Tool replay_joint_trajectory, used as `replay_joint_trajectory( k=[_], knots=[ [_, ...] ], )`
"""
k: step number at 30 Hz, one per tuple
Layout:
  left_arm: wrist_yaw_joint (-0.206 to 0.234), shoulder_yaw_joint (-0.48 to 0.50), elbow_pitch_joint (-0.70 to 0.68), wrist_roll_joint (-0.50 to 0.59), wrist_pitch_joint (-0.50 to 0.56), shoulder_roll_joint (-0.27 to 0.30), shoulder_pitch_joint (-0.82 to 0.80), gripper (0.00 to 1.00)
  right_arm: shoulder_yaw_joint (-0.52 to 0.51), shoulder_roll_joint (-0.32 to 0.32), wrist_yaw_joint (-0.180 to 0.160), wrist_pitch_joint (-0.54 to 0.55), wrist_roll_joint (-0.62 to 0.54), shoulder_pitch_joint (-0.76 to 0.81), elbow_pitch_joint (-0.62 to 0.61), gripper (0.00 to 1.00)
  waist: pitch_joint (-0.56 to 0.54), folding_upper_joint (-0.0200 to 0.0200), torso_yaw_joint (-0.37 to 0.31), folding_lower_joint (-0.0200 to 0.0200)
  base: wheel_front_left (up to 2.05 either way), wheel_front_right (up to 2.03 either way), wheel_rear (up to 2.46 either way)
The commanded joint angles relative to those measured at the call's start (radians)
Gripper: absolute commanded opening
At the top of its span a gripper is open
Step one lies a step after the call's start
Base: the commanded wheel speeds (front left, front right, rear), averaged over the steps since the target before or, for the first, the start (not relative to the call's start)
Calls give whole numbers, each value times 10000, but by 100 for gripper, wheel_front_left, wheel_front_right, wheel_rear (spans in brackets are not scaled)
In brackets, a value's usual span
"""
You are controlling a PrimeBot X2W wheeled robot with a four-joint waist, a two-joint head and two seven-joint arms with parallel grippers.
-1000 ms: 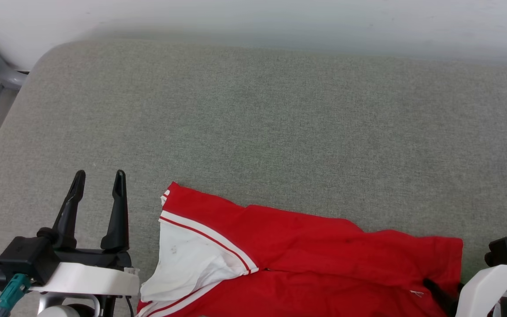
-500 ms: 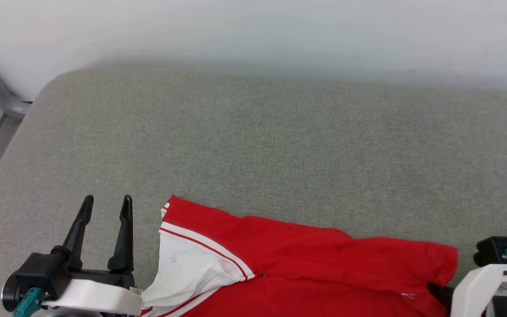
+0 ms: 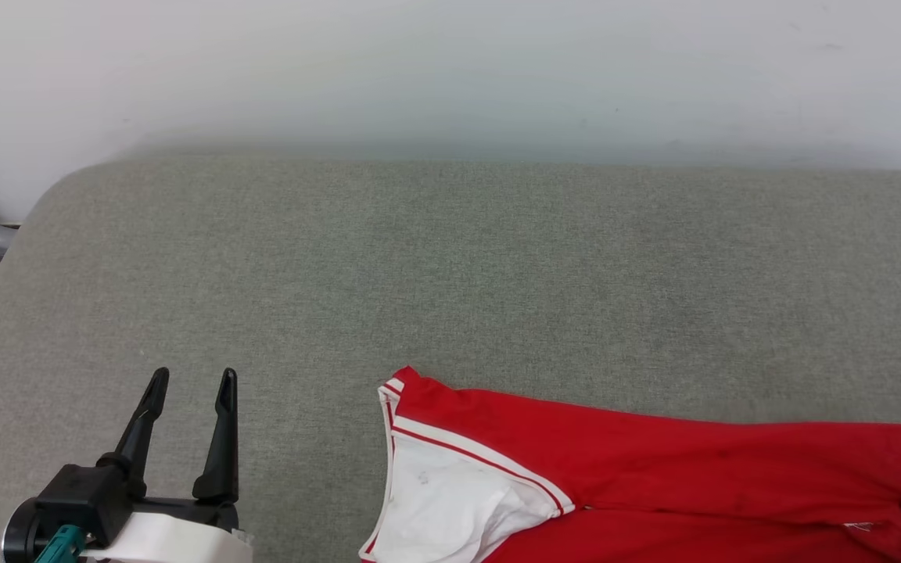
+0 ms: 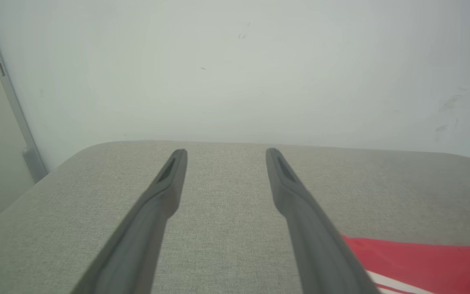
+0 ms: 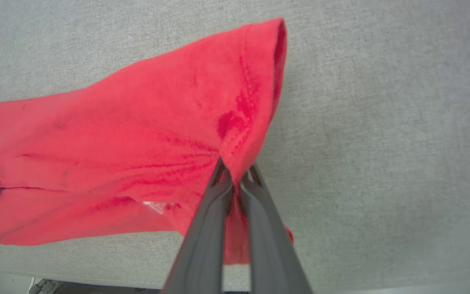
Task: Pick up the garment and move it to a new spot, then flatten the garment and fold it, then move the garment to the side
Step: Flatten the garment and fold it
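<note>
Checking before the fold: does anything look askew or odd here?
The shirt lies rumpled on the grey cushion: its white sleeve is folded over with faint dark specks, and the right gripper pinches the middle of the red end edge into a gather.

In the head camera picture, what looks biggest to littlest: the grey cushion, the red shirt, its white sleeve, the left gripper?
1. grey cushion
2. red jersey
3. white sleeve and left gripper look about alike; the gripper sits nearer the camera, so I won't rank them.
</note>
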Motion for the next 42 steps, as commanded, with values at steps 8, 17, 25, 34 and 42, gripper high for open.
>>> replay_joint_trajectory(
  k=[8,17,25,34,42],
  knots=[
    [108,-90,-35,3,54,14,170,100,-1402,1712,-6,2605,2584,-589,-218,0,-150,0,-156,0,0,0,0],
    [131,-204,101,-50,92,-30,4,100,-1090,2527,-6,4336,7289,-622,883,0,-233,0,58,0,0,0,0],
    [-2,-352,112,-60,106,-34,-420,100,3029,2504,-6,2173,11089,-1140,1502,0,241,0,594,0,0,0,0],
    [-291,-357,390,-159,-13,-163,-978,100,5515,2501,-6,414,11258,-1940,1664,0,961,0,1141,0,0,0,0],
    [-519,-295,709,-133,-107,-413,-1339,100,6418,2493,-6,-1156,10228,-2343,2515,29,1374,0,1371,0,0,0,0]
  ],
)
